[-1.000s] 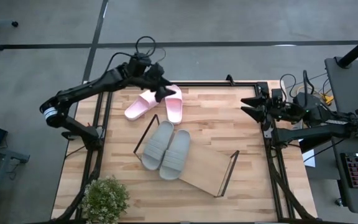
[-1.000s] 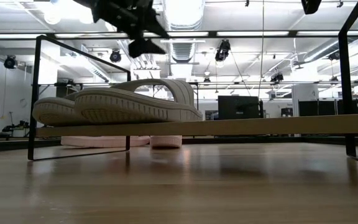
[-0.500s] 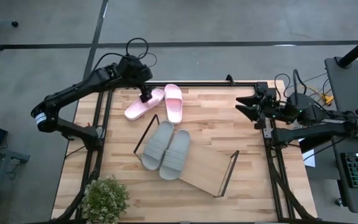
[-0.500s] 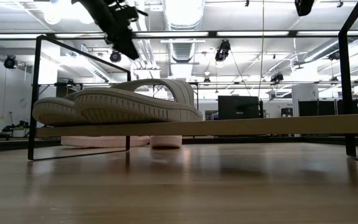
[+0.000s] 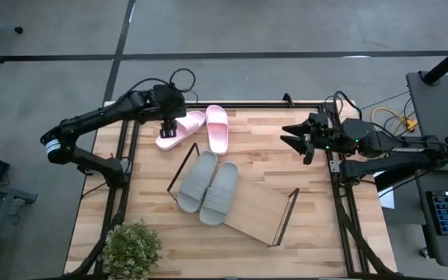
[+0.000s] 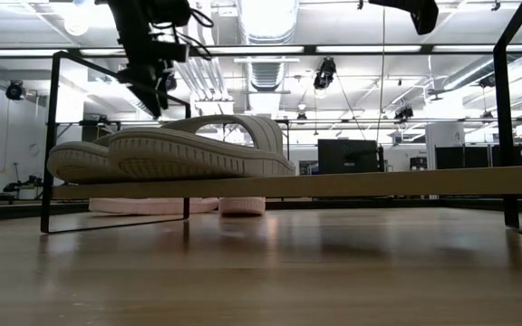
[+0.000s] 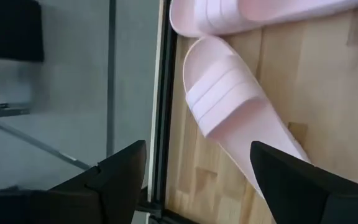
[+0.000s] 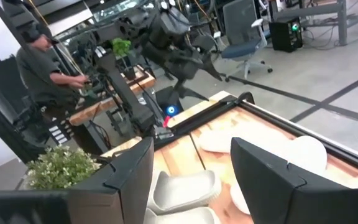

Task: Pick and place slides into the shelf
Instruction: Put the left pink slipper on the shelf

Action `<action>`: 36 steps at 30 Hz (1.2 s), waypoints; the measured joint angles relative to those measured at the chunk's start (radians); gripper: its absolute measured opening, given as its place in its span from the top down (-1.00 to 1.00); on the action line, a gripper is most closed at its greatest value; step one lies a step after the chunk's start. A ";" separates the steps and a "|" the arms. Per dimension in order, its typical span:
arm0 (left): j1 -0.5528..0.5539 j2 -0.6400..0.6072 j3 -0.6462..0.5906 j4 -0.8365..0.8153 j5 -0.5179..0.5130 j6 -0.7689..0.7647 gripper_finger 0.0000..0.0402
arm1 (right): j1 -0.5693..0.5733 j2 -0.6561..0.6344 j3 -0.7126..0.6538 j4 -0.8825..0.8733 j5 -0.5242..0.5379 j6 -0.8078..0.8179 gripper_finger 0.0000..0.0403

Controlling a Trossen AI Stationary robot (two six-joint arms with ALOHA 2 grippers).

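Two light pink slides lie soles down on the table's far left part: one [image 5: 191, 120] slanted, one [image 5: 218, 129] beside it. My left gripper [image 5: 169, 132] hangs open above the slanted pink slide [image 7: 229, 106], pointing steeply down, its fingers well above the slide's heel end without touching. Two grey slides [image 5: 197, 180] [image 5: 221, 191] rest side by side on the left end of the shelf [image 5: 257, 208]. My right gripper [image 5: 289, 134] hovers open and level over the table's far right part, holding nothing.
The shelf's dark wire frames [image 5: 183, 166] [image 5: 287, 217] stand at its two short ends. A potted plant [image 5: 131, 247] sits at the near left corner. A person [image 8: 42, 62] stands beyond the table's left side. Bare wood [image 5: 263, 148] lies between the pink slides and my right gripper.
My left gripper has swung from over the right pink slide toward the table's left edge and a little down, rolling and tipping steeply downward over the slanted pink slide. My right gripper has moved a little toward the table's left. No slide has moved.
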 joint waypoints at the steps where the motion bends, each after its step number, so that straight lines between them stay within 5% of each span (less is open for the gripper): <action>1: -0.007 0.001 -0.010 -0.001 -0.011 -0.001 -0.35 | 0.000 0.007 0.000 0.010 0.000 0.000 -0.02; 12: -0.104 -0.001 -0.138 0.035 -0.014 0.078 -0.12 | 0.000 0.000 0.000 0.028 -0.003 -0.009 -0.02; 36: -0.129 0.029 -0.446 0.519 -0.127 0.208 -0.09 | 0.000 -0.013 0.000 0.025 -0.004 0.000 -0.02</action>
